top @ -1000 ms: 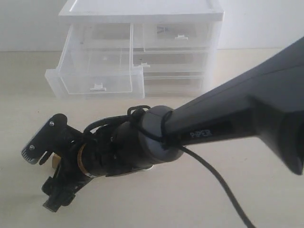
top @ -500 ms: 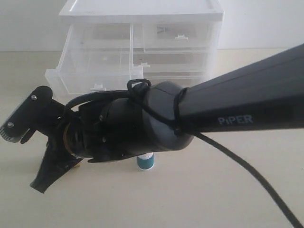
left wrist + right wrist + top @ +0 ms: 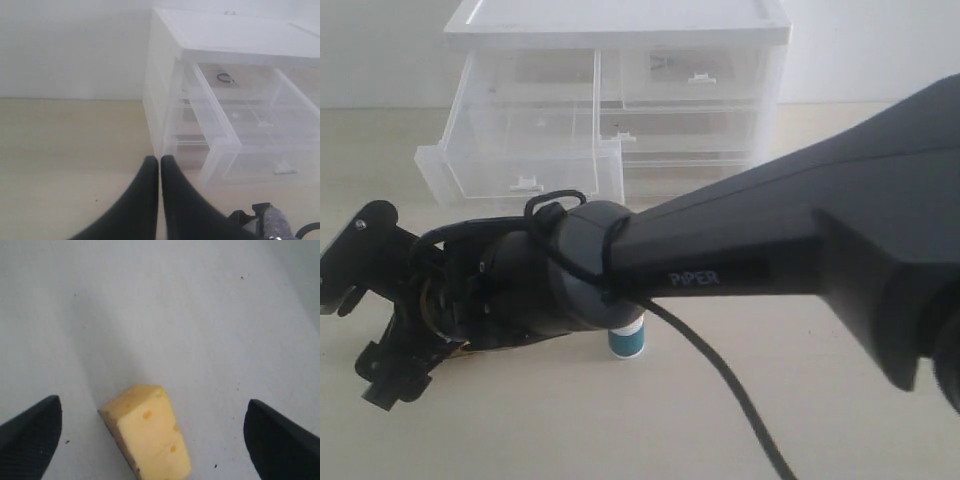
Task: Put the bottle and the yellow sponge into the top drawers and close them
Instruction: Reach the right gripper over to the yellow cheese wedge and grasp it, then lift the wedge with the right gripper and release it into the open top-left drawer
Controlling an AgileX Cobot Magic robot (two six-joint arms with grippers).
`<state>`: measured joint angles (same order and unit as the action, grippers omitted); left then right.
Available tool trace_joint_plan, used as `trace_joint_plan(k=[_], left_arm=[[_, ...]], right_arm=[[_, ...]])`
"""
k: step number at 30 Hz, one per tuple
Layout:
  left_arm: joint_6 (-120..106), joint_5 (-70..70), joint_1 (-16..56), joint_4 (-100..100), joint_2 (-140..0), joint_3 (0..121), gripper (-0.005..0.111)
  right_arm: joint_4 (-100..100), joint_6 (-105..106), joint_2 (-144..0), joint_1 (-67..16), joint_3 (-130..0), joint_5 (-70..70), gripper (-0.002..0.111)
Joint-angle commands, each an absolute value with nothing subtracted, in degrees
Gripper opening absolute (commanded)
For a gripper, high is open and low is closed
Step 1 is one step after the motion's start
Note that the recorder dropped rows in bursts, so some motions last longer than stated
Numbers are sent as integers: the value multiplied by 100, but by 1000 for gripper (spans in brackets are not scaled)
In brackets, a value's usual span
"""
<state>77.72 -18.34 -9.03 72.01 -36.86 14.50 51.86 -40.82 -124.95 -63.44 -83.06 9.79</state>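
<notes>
The yellow sponge (image 3: 148, 438) lies on the table between the wide-apart fingers of my right gripper (image 3: 152, 407), which is open and not touching it. In the exterior view that gripper (image 3: 365, 318) sits low at the far left, and its wrist hides the sponge. The teal bottle (image 3: 626, 341) with a white cap stands behind the right arm, mid-table. The top left drawer (image 3: 525, 165) is pulled out and looks empty; the top right drawer (image 3: 692, 76) is pushed in. My left gripper (image 3: 160, 161) is shut on nothing, beside the unit's open drawer (image 3: 260, 127).
The white drawer unit (image 3: 620, 22) stands at the back of the table, with two full-width drawers below the top ones. The right arm (image 3: 770, 250) stretches across the middle of the exterior view, with its cable (image 3: 720, 380) trailing over the table.
The right arm has swung further left and higher, carrying its open gripper toward the table's left edge. The bottle, hidden a second ago, now shows below the arm.
</notes>
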Motion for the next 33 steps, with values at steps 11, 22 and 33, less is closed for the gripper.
trace_joint_plan(k=[11, 22, 33], left_arm=[[7751, -1843, -912, 7134, -3648, 1426, 4], [7709, -1637, -912, 7084, -3648, 1426, 4], [7910, -1673, -912, 7084, -3648, 1426, 4]], right_arm=[[5139, -3990, -13158, -5821, -8360, -117, 56], [4902, -4023, -10977, -6888, -7065, 2022, 3], [5579, -5128, -9338, -5050, -7015, -209, 3]])
